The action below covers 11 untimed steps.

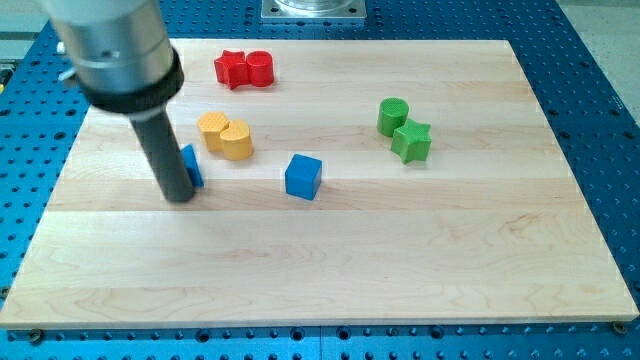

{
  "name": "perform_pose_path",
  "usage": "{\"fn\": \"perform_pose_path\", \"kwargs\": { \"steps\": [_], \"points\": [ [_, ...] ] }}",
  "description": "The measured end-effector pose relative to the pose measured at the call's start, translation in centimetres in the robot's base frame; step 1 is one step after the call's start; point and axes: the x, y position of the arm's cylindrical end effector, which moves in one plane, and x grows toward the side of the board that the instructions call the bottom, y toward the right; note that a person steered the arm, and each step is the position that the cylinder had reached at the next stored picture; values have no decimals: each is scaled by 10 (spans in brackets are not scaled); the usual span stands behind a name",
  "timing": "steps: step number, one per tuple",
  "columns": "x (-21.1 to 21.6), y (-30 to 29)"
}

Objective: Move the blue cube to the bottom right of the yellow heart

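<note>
The blue cube (303,177) stands near the board's middle, below and to the right of the yellow heart (236,139). A yellow-orange block (212,128) touches the heart on its left. My tip (179,196) rests on the board left of the blue cube and below-left of the heart. A second blue block (191,165) sits just behind the rod, partly hidden by it, so its shape is unclear.
A red star (232,69) and a red cylinder (259,68) sit together at the view's top. A green cylinder (393,116) and a green star (411,141) sit at the right. The wooden board (400,260) lies on a blue perforated table.
</note>
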Motion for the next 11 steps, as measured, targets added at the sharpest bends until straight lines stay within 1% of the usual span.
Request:
{"fn": "perform_pose_path", "kwargs": {
  "steps": [1, 2, 3, 4, 5, 6, 7, 8, 10, 11],
  "points": [
    [-25, -6],
    [35, -8],
    [92, 60],
    [76, 138],
    [43, 122],
    [43, 133],
    [32, 173],
    [16, 173],
    [3, 60],
    [9, 92]
  ]
}}
